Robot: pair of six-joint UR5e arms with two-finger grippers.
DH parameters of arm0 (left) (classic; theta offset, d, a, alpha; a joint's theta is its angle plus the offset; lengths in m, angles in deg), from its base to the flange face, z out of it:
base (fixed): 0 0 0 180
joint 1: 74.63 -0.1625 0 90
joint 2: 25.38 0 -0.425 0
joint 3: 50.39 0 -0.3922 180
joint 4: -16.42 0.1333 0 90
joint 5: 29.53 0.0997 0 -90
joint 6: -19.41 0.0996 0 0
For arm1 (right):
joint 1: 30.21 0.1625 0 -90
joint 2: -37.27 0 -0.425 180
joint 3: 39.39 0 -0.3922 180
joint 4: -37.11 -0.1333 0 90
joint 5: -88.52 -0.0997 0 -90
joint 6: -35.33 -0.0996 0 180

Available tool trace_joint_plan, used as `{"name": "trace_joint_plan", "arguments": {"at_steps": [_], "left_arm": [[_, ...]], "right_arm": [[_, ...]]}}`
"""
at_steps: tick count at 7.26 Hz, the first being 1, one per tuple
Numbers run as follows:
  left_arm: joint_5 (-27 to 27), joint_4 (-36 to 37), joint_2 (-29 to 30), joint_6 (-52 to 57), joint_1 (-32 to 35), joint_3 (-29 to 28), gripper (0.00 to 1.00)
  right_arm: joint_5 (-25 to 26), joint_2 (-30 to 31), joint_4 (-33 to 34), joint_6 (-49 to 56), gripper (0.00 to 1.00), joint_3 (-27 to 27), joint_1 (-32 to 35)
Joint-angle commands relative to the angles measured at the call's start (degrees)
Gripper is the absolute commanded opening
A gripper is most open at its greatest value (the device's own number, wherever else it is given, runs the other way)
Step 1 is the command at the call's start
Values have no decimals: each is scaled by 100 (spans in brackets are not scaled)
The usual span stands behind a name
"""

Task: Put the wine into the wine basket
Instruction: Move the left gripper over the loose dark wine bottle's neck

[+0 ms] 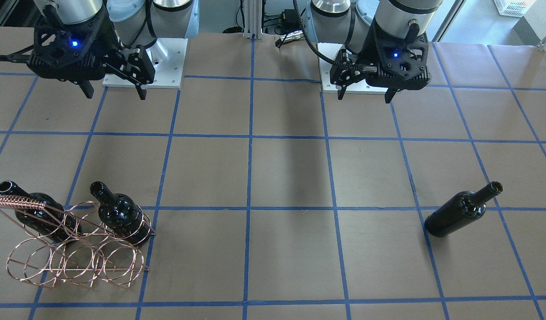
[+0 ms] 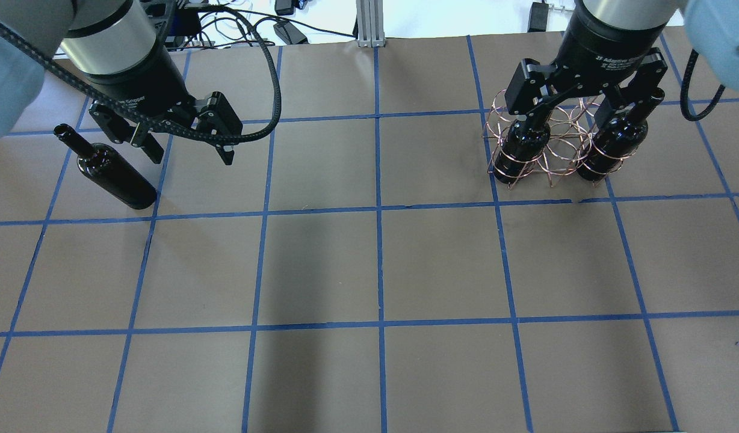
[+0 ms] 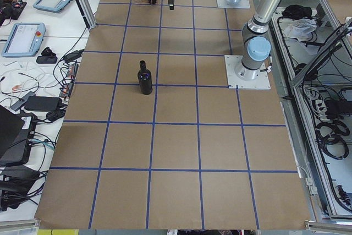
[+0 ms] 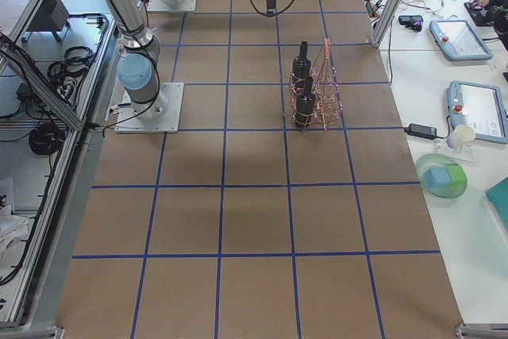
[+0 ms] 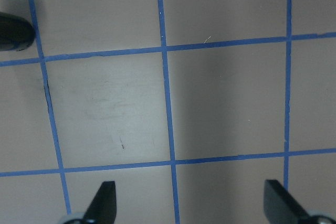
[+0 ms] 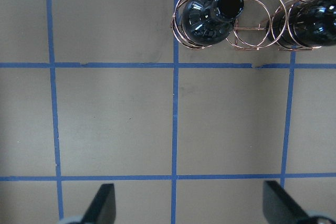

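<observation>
Three glossy, near-black glass bottles with long narrow necks and lipped mouths stand on the table point(image 1: 291, 178). Its top is matt brown paper, ruled into squares by blue tape lines point(image 1: 250, 178).

The wine bottle point(image 1: 462, 211) stands upright by itself on the robot's left side, towards the far edge. It touches nothing but the paper. The left wrist view catches only a dark rounded sliver of it in a corner.

The wine basket point(image 1: 77, 255) sits on the right side, also far from the robot's base. It is thin copper-coloured wire bent into round rings set in rows, and a twisted-wire handle point(image 1: 17, 203) rises above them. A second bottle point(image 1: 119, 215) and a third bottle point(image 1: 39, 213) stand upright inside rings of the row nearer the robot, with one ring between them. The wire hoops circle their smooth shoulders and bodies.

The left gripper point(image 1: 365, 95) hangs high over the table, closer to the base. Its two black tapered fingers are spread wide with nothing between them, and the wine bottle is apart from it, off to its outer side. The right gripper point(image 1: 116, 94) hangs the same way, fingers spread and holding nothing. Its wrist view shows the basket beyond the fingertips, well apart.
</observation>
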Motion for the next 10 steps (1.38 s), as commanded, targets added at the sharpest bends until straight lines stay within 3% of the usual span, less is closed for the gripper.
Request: {"name": "trace_joint_plan", "arguments": {"at_steps": [1,8,10], "left_arm": [[0,2,-2,36,6,0,100],[141,-77,-63,62,-292,-123,100],[44,2,7,498,-1290,-140,100]], "right_arm": [[0,0,0,0,100,0,1],[0,0,-9,0,100,0,1],[0,0,-9,0,100,0,1]]}}
